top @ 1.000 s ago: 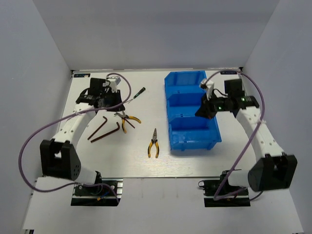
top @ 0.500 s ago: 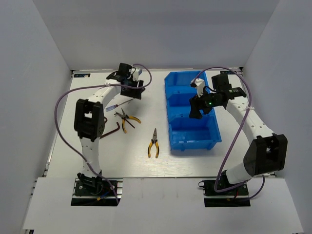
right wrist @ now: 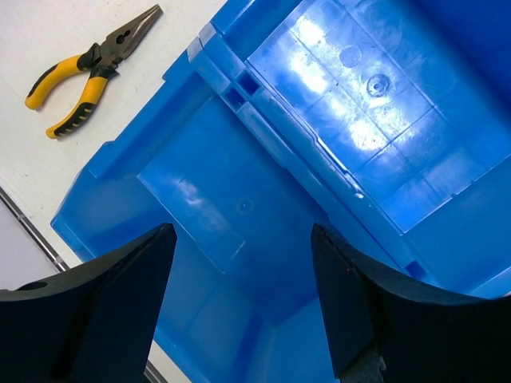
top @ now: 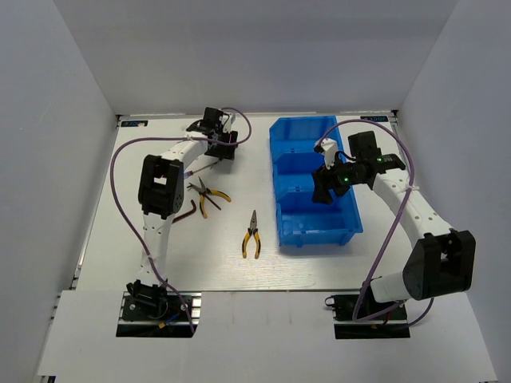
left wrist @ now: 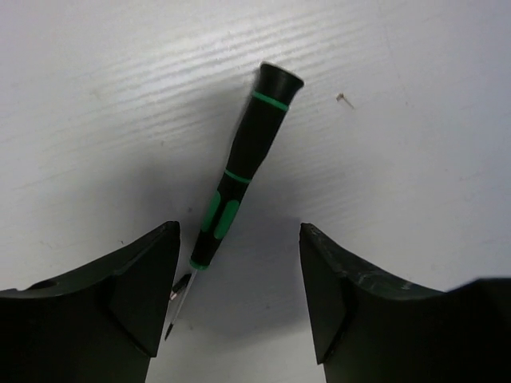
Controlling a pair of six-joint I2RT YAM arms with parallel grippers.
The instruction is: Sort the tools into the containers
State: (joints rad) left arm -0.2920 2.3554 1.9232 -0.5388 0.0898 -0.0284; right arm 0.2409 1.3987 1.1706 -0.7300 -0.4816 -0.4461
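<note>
My left gripper (left wrist: pixel 239 231) (top: pixel 223 147) stands open, low over the table at the far side. The dark green-banded screwdriver (left wrist: pixel 243 171) lies flat between its fingers, its tip beside the left finger (left wrist: pixel 136 295). One pair of yellow-handled pliers (top: pixel 209 197) lies left of centre, another (top: pixel 252 235) (right wrist: pixel 88 68) nearer the blue three-compartment bin (top: pixel 319 236) (right wrist: pixel 120 159). A hex key (top: pixel 187 214) shows partly behind the left arm. My right gripper (top: pixel 321 187) (right wrist: pixel 243 231) hangs open over the bin with nothing between its fingers. The compartments that show hold nothing.
Purple cables (top: pixel 120 159) loop beside each arm. White walls (top: pixel 72 120) close in the table on the left, back and right. The arm bases (top: pixel 156 307) sit at the near edge. The left arm's links (top: pixel 160 191) stretch over the table's left part.
The left arm has swung from over the pliers and hex keys to the far side, above the screwdriver. The right gripper has shifted a little downward over the bin.
</note>
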